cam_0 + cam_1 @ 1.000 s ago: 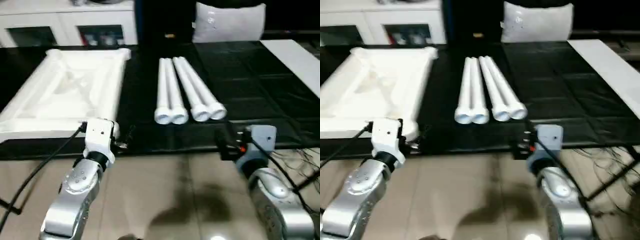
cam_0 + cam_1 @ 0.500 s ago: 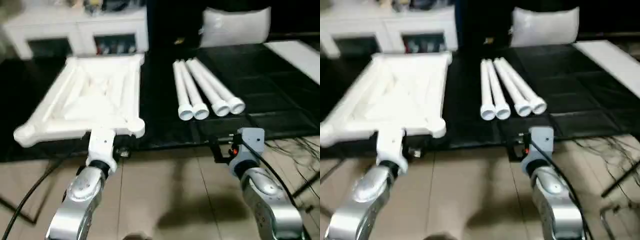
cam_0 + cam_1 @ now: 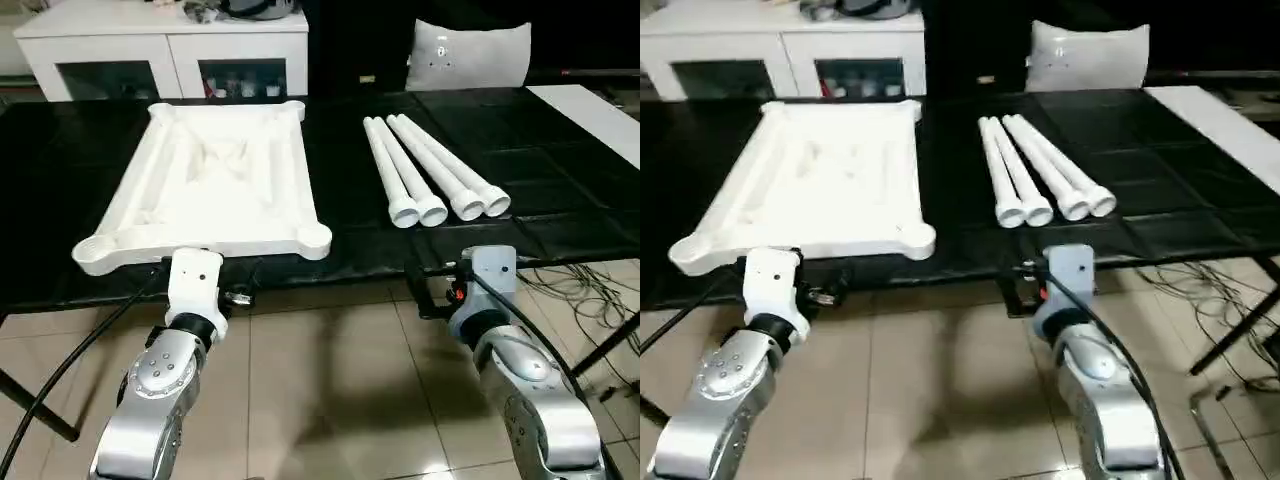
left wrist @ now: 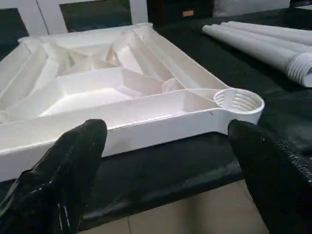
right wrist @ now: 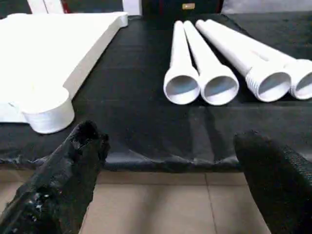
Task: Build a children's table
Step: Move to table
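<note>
The children's table lies in parts on a black-covered worktable [image 3: 345,235]. Its white top [image 3: 215,185] rests upside down on the left, with its ribbed underside and a round corner socket [image 4: 239,101] showing. Several white tapered legs [image 3: 430,180] lie side by side to its right, with their open ends [image 5: 181,89] facing me. My left gripper [image 4: 166,130] is open just in front of the top's near edge, touching nothing. My right gripper [image 5: 170,136] is open before the worktable's front edge, short of the legs, with nothing between its fingers.
A white cabinet [image 3: 160,50] with shelves stands behind the worktable, and a white cushion [image 3: 470,55] lies at the back right. A white board [image 3: 600,110] lies along the right side. Cables [image 3: 590,290] trail over the tiled floor by my right arm.
The whole picture has shifted, so the head camera has moved. The top and the legs lie where they were. Both grippers stay open at the worktable's front edge.
</note>
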Controlling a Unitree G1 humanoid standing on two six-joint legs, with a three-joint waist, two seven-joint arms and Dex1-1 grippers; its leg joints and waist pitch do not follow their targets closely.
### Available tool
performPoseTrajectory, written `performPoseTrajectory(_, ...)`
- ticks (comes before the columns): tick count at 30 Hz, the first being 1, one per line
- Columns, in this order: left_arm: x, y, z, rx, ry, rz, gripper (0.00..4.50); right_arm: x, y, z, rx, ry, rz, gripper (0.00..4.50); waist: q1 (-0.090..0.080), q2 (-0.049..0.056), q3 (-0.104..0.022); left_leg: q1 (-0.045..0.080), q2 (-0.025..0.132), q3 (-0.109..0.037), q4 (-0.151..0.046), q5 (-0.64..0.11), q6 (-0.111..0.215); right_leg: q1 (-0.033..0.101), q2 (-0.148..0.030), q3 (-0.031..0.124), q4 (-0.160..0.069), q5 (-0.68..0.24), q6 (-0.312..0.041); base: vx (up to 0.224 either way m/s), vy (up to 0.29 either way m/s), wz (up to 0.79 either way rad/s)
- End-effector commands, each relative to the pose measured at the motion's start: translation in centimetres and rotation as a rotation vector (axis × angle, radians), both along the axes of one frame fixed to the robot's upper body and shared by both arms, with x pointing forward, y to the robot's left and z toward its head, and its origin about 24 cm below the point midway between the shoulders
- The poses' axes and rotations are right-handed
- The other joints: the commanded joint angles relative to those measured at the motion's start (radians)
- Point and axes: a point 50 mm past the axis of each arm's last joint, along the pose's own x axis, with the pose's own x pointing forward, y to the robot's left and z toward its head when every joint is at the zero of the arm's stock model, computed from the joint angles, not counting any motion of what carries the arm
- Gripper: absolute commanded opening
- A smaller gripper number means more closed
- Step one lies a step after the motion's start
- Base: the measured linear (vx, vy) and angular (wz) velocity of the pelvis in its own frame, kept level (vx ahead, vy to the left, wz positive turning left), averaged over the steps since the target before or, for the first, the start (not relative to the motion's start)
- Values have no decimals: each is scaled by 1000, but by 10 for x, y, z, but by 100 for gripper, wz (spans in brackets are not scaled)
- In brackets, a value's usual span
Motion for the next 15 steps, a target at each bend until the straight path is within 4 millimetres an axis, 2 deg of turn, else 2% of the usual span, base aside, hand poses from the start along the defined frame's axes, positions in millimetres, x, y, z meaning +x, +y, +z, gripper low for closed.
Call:
performPoseTrajectory(1,1,-2,1,-1,-11,2,448,4,-3,4,-7,-10,6,450,-4,-10,-39,17,80,-30,-127,-498,-11,20,-49,28,-108,-605,-97,0,0,0)
performPoseTrajectory(2,1,-2,2,0,-13,0,448,5,-3,5,-5,-13,12,450,-1,-11,-43,14,77,-20,-128,-431,24,35,-46,27,-115,-584,-108,0,0,0)
performPoseTrajectory(3,0,-3,3,1,-16,-2,448,5,-2,6,-3,-16,20,450,1,-12,-46,15,77,-15,-130,-392,43,38,-44,27,-116,-553,-118,69,-37,2)
performPoseTrajectory(4,0,-3,3,1,-17,-3,448,5,-2,6,-2,-17,23,450,3,-15,-45,16,78,-9,-135,-335,75,46,-38,25,-116,-497,-140,79,-35,1)
performPoseTrajectory(5,0,-3,3,1,-19,-5,448,6,-2,7,-1,-18,28,450,4,-15,-43,12,81,-2,-139,-307,92,55,-35,22,-118,-490,-150,79,-35,1)
performPoseTrajectory(6,0,-3,3,1,-19,-5,448,6,-2,7,-1,-18,28,450,5,-11,-50,21,84,4,-137,-268,101,56,-31,22,-113,-428,-168,103,-31,0)
performPoseTrajectory(7,0,-3,7,-1,-31,-2,448,6,-1,10,-12,-38,48,450,5,-17,-52,22,86,4,-138,-243,114,59,-26,22,-109,-381,-178,142,-22,0)
performPoseTrajectory(8,0,-3,7,-1,-31,-2,448,6,-1,10,-12,-38,48,450,6,-6,-60,28,84,4,-136,-164,141,67,-15,16,-95,-268,-194,142,-22,0)
performPoseTrajectory(9,1,-2,9,-3,-38,0,448,6,0,12,-16,-49,61,450,3,-7,-75,48,75,-1,-120,-25,199,68,0,10,-72,-102,-204,192,-17,-1)
performPoseTrajectory(10,1,-2,9,-3,-38,0,448,6,0,12,-16,-49,61,450,3,-7,-75,48,75,-1,-120,-25,199,68,0,10,-72,-102,-204,203,-14,2)
performPoseTrajectory(11,1,-1,11,-4,-46,6,448,5,3,15,-6,-58,83,450,-1,-12,-85,77,63,-16,-98,194,347,56,24,1,-37,74,-191,203,-14,2)
performPoseTrajectory(12,2,-1,16,-4,-64,4,448,3,7,19,7,-77,121,450,22,-52,-77,-20,0,-26,-60,258,482,123,11,-13,-66,144,-124,150,-12,12)
performPoseTrajectory(13,2,-1,20,-5,-77,-1,448,2,10,21,25,-90,139,450,38,-37,-77,-56,-30,-3,-34,229,488,163,-23,4,-86,166,-101,144,20,46)
performPoseTrajectory(14,2,-1,25,-3,-99,-15,448,1,14,27,37,-124,169,450,29,-1,-85,-41,20,-33,-42,270,420,169,-35,-22,-76,129,-68,144,20,46)
performPoseTrajectory(15,2,-1,25,-3,-99,-15,448,1,14,27,37,-124,169,450,14,7,-84,44,41,-80,-63,331,444,111,34,-58,-31,89,-48,184,-5,58)
